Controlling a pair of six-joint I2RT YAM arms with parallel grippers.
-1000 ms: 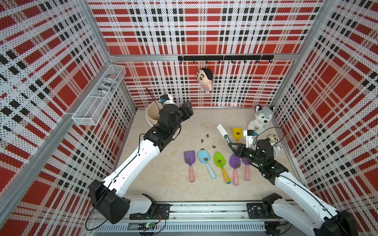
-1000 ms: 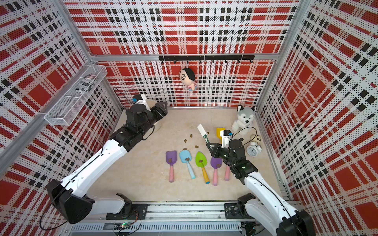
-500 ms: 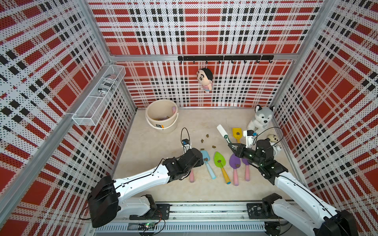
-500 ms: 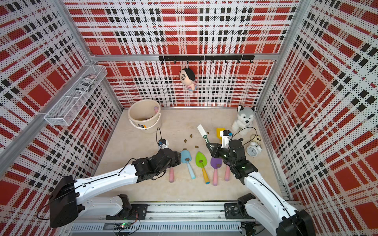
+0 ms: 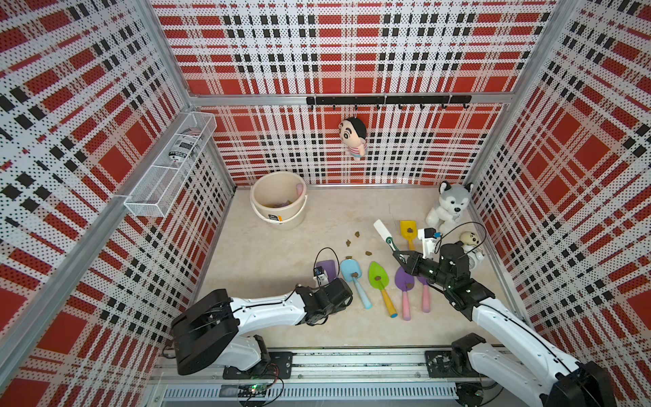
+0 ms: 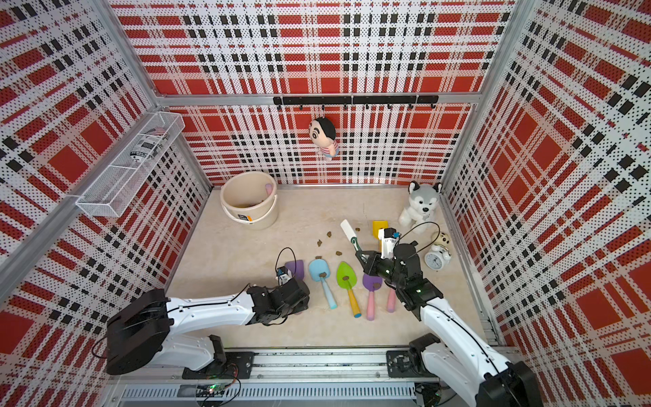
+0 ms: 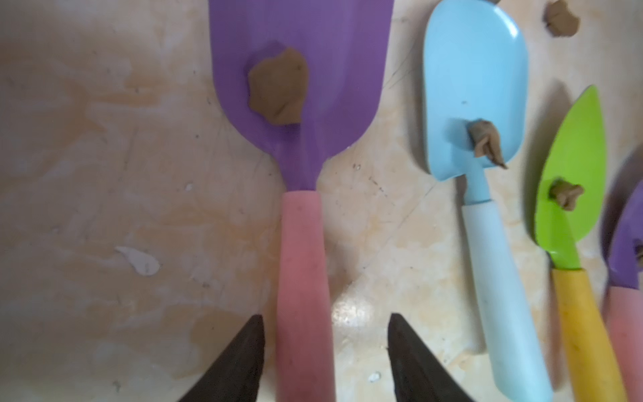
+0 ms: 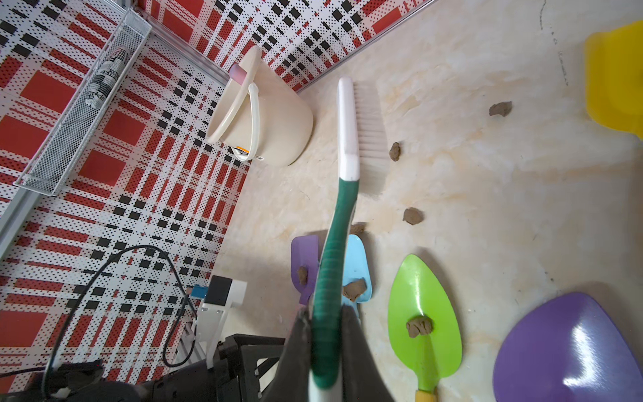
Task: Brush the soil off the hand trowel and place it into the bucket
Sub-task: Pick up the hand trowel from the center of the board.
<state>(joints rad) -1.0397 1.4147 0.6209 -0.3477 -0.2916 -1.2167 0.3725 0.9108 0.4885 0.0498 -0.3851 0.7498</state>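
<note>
Straddling the pink handle of the purple trowel (image 7: 302,167), the left gripper (image 7: 325,316) stands part-open with a gap on either side, its fingers (image 7: 240,358) cut off at the view's edge. Soil (image 7: 278,90) sits on the blade. In both top views the left arm (image 5: 267,310) hides that handle. The right gripper (image 8: 327,334) clamps the brush (image 8: 348,132). The bucket (image 5: 278,211) stands well apart, its contents indistinct.
</note>
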